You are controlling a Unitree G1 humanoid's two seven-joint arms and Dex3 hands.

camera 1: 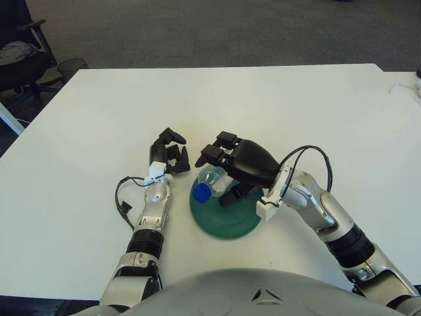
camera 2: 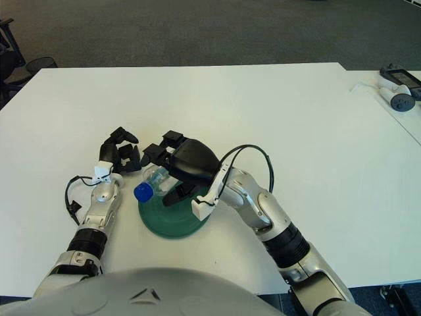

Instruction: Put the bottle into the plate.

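1. The right hand (camera 1: 227, 161) is above the plate (camera 1: 227, 220), its fingers wrapped over the bottle (camera 1: 212, 181) and grasping it.
2. The bottle lies tilted at the far-left part of the plate. Its blue cap (camera 1: 201, 193) points toward the plate's left rim. Whether the bottle already touches the plate cannot be determined.
3. The left hand (camera 1: 170, 155) is just left of the plate, fingers curled, holding nothing.
4. Risk: the bottle is round and lies on its side. If released near the rim, it is likely to roll off the plate onto the worktop (camera 1: 296, 105).
5. Risk: opening fingers may drag the bottle or push the plate sideways.
6. Risk: the left hand is close to the plate; a rolling bottle could strike it.
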